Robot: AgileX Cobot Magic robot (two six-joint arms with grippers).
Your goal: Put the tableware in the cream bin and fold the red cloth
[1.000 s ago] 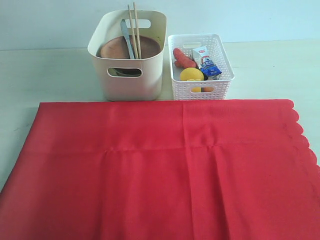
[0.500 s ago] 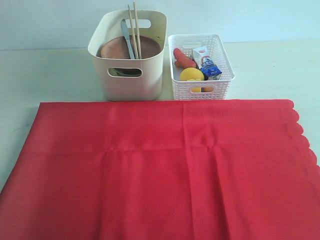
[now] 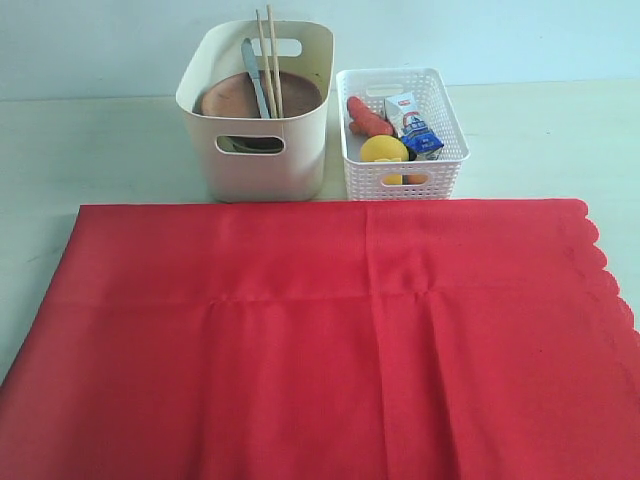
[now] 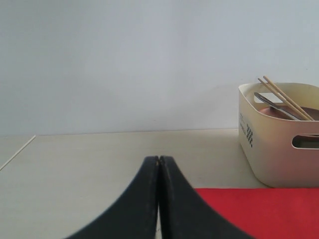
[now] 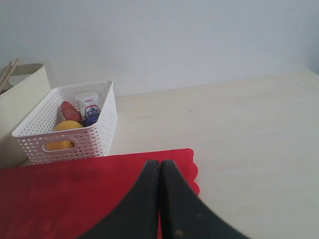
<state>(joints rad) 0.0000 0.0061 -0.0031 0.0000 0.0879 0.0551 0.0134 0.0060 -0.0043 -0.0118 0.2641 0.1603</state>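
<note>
The red cloth lies spread flat over the front of the table, its scalloped edge on the right. Behind it stands the cream bin, holding a round brown plate, wooden chopsticks and a slim metal knife. Neither arm shows in the exterior view. My left gripper is shut and empty, by the cloth's left corner, with the cream bin beyond. Over the cloth's scalloped right corner, my right gripper is shut and empty.
A white lattice basket stands right of the cream bin with a lemon, a sausage and a milk carton inside. Pale tabletop runs back to a light wall.
</note>
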